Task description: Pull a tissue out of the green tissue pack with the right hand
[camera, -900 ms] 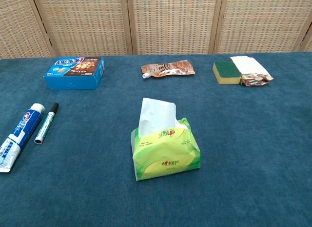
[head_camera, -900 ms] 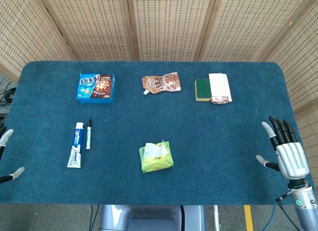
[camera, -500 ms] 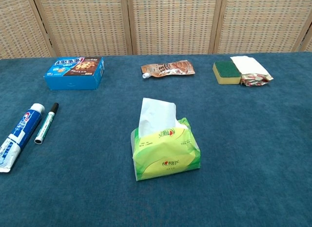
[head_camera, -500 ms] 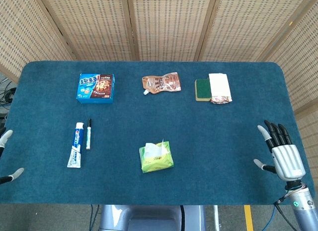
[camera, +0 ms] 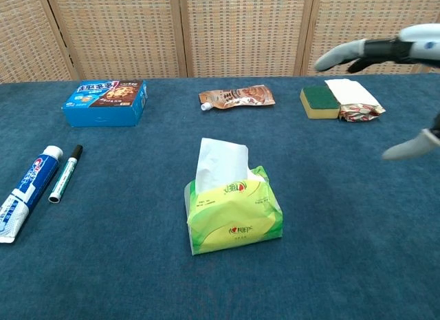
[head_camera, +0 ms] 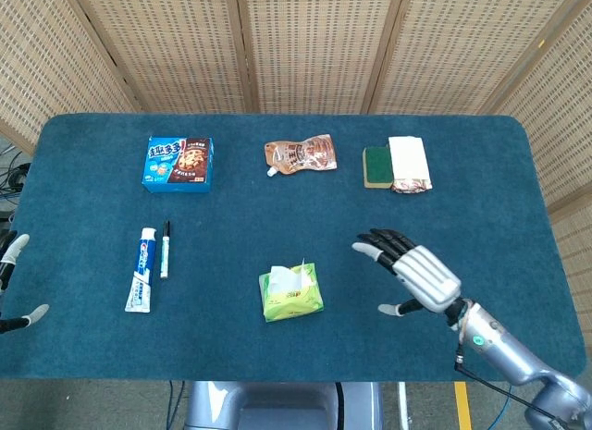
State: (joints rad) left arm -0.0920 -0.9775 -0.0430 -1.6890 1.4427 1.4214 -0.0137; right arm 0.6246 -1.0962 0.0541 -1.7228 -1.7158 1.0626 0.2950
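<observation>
1. Head view. Green plastic tissue pack (head_camera: 291,295): lies on the blue felt table (head_camera: 462,199) at about 6 o'clock from the table's middle, near the front edge. Long axis runs roughly 9 to 3 o'clock, tilted slightly. White tissue (head_camera: 280,279) stands out of the slot on its left half.
2. Head view. Right hand (head_camera: 413,276): at 3 o'clock from the pack, near but apart from it, above the cloth. Fingers spread and pointing toward 10 o'clock, thumb splayed; nothing held.
3. Head view. Left hand (head_camera: 11,282): only fingertips show at the table's 9 o'clock edge; they are spread.
4. Head view. Blue biscuit box (head_camera: 178,163), brown spouted pouch (head_camera: 301,156), green sponge (head_camera: 376,165) and white-wrapped packet (head_camera: 409,165) line the far side. White-and-blue toothpaste tube (head_camera: 141,269) and marker pen (head_camera: 166,249) lie at 9 o'clock from the pack.
5. Chest view. Tissue pack (camera: 234,218) sits centre; tissue (camera: 218,163) rises upright from the top, toward 12 o'clock.
6. Chest view. Right hand (camera: 402,93) enters at 2 o'clock, fingers parted, well apart from the pack.
</observation>
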